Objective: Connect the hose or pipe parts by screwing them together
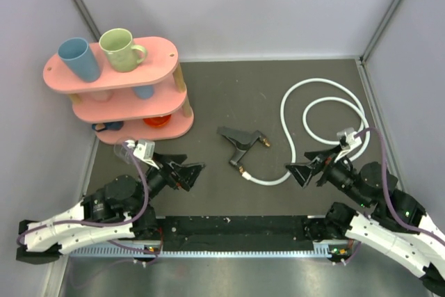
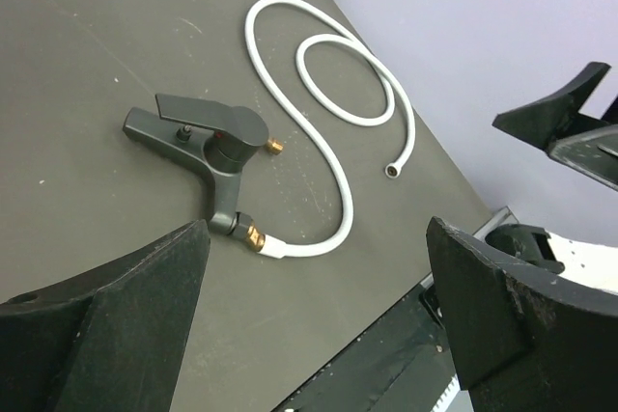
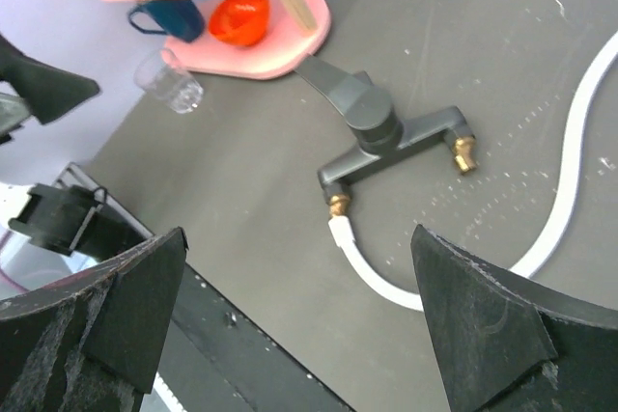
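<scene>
The tap [image 1: 241, 142] lies on the bench [image 1: 208, 95] with the hose [image 3: 572, 176] apparently screwed onto its near brass end, which is probably why the left gripper [image 1: 193, 176] and right gripper [image 1: 295, 174] flank the tap, jaws wide apart and empty.

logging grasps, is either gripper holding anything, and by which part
Nothing is held. The left gripper and the right gripper both stand open, gripping neither the white hose nor the black tap fitting.
</scene>
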